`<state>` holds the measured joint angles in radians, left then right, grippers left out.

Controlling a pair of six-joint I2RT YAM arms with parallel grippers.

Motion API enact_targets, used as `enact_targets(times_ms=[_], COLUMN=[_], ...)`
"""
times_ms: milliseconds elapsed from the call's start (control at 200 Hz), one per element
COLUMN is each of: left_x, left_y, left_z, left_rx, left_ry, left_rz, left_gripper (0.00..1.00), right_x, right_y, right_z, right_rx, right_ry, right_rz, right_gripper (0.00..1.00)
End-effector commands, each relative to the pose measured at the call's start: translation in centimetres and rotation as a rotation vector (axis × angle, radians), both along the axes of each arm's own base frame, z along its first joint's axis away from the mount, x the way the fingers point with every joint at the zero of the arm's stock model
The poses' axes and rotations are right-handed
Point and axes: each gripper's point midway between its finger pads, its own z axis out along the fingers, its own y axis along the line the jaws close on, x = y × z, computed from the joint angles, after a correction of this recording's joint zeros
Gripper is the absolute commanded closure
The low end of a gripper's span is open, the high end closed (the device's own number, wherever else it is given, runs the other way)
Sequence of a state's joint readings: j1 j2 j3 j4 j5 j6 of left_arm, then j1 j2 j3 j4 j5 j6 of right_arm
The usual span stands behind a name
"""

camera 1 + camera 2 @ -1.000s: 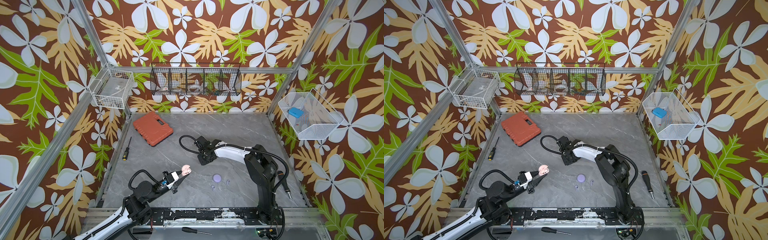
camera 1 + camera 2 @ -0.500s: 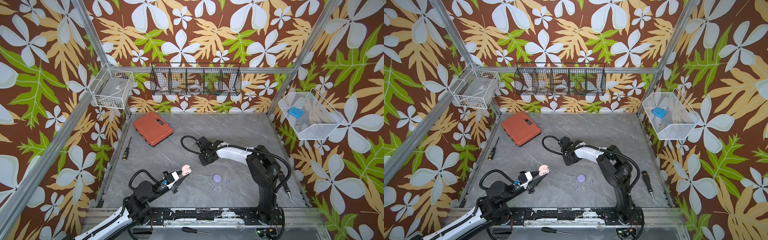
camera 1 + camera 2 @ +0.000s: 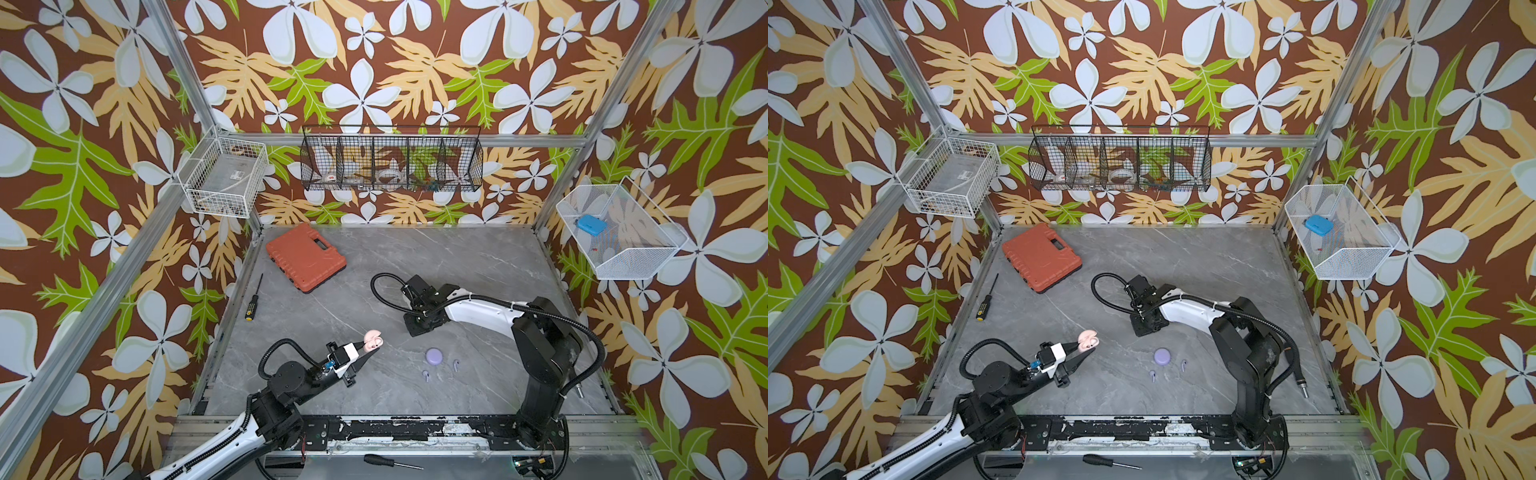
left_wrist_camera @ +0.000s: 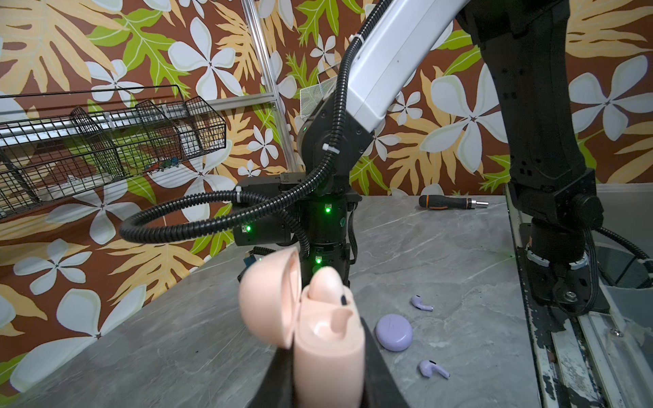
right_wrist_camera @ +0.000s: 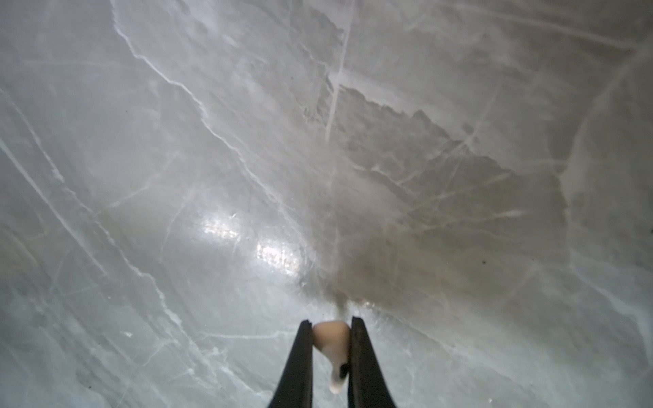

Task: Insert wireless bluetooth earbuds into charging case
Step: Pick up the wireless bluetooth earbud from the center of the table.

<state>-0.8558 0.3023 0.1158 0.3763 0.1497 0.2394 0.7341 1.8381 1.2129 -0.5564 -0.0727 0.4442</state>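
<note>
My left gripper (image 4: 327, 356) is shut on the pale pink charging case (image 4: 328, 349), held above the table with its lid swung open (image 3: 372, 340) (image 3: 1088, 338). One pink earbud (image 4: 327, 282) sits in the case. My right gripper (image 5: 331, 322) is shut on a second pale pink earbud (image 5: 330, 333) just above the grey table. In both top views its jaws are hidden under the wrist (image 3: 424, 307). A closed lavender case (image 3: 434, 355) (image 4: 394, 332) lies on the table with two lavender earbuds beside it (image 3: 456, 364) (image 3: 426, 376) (image 4: 422, 303) (image 4: 433, 369).
An orange tool case (image 3: 305, 257) lies at the back left, with a screwdriver (image 3: 253, 297) near the left wall. Another screwdriver (image 4: 448, 202) lies by the right arm's base, and a third (image 3: 390, 461) on the front rail. Wire baskets hang on the walls.
The right wrist has shifted slightly to the right and nearer the front. The left arm with the pink case has stayed put.
</note>
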Motion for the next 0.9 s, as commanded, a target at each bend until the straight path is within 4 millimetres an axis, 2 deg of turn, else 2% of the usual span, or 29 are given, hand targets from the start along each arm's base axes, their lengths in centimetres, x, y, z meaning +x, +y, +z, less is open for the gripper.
enact_targets(times_ms=[0, 160, 365, 581, 896], left_x=[-0.2, -0.2, -0.2, -0.2, 0.0], left_y=[-0.1, -0.2, -0.2, -0.4, -0.3], left_z=[0.6, 0.6, 0.5, 0.5, 0.7], left_rx=[-0.021, -0.021, -0.022, -0.023, -0.044], left_ry=[-0.016, -0.012, -0.008, 0.000, 0.016], left_rz=[-0.011, -0.018, -0.019, -0.024, -0.016], left_gripper=[1.00, 1.00, 1.00, 1.00, 1.00], right_x=[0.0, -0.2, -0.9, -2.7, -5.1], right_y=[0.8, 1.3, 2.3, 4.7, 6.1], right_z=[1.3, 3.7, 8.2, 13.6, 20.4], right_rx=[0.070, 0.159, 0.287, 0.407, 0.582], right_ry=[-0.021, -0.070, -0.164, -0.270, -0.412], right_rz=[-0.013, -0.016, 0.009, 0.084, 0.133], right_gripper=[0.89, 0.90, 0.89, 0.89, 0.89])
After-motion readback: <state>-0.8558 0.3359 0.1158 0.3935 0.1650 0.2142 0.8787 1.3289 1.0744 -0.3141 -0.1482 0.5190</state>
